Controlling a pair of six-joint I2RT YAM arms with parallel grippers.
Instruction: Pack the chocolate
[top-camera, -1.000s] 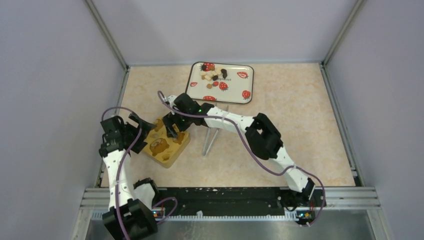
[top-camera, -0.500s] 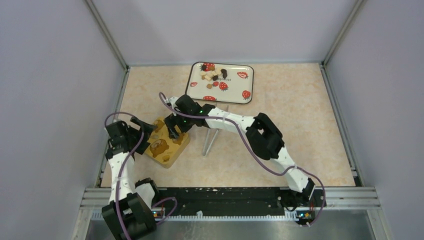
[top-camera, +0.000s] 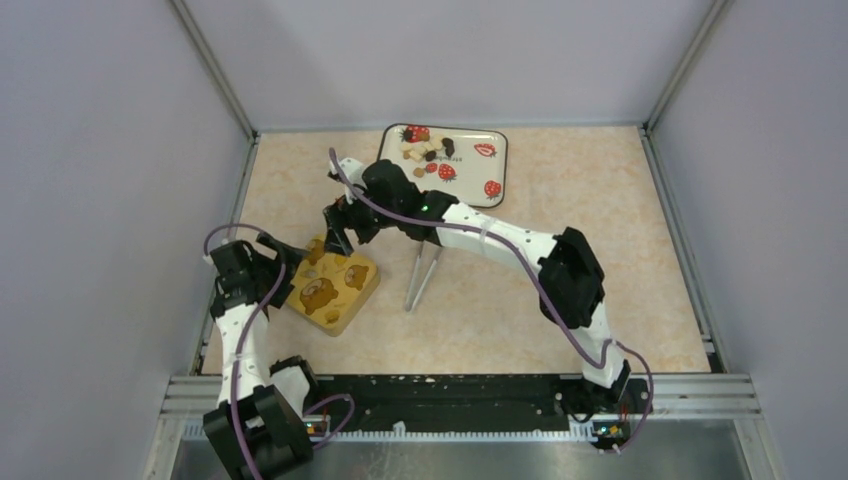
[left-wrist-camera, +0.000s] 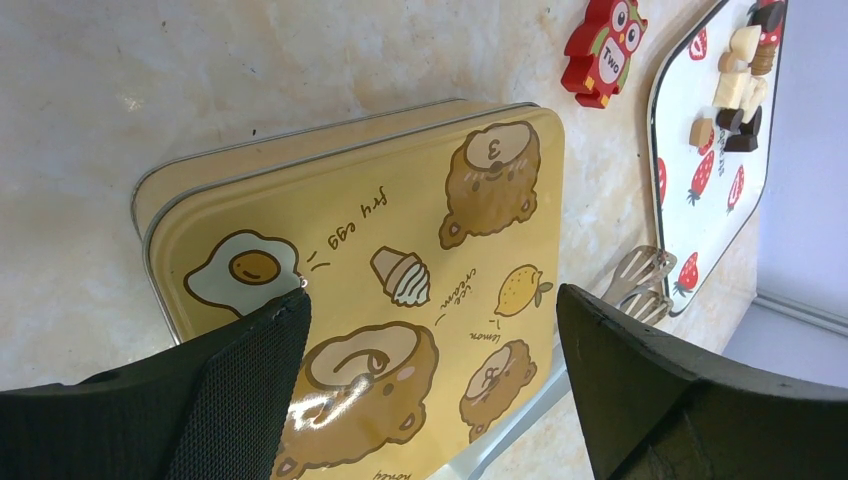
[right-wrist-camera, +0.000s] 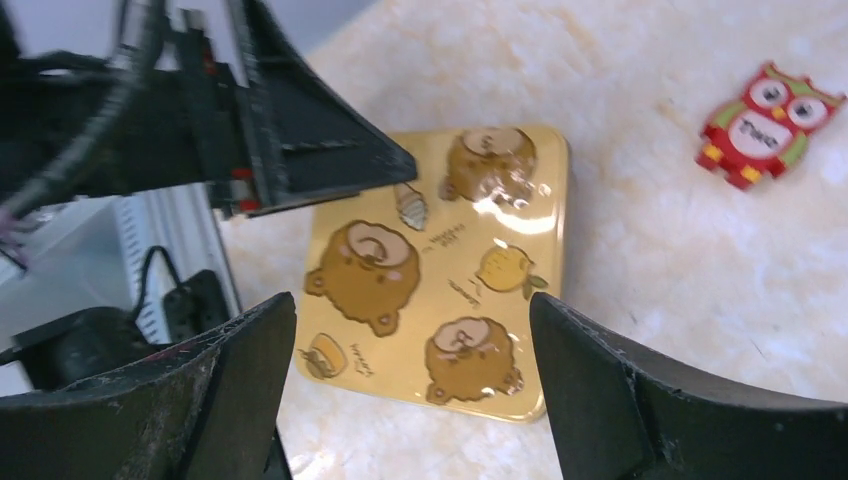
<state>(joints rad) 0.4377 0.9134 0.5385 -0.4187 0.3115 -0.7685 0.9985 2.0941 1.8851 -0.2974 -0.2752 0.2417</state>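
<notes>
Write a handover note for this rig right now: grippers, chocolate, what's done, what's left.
Left gripper: open, at the yellow tin, holding nothing.
Right gripper: open, above the tin, holding nothing.
Chocolate: every visible piece sits clustered on the strawberry tray at the far side.
Tin is closed, contents hidden. Tongs lie on the table beside it.
Done: nothing visibly packed.
Left: open the tin, move the pieces in, close it.
</notes>
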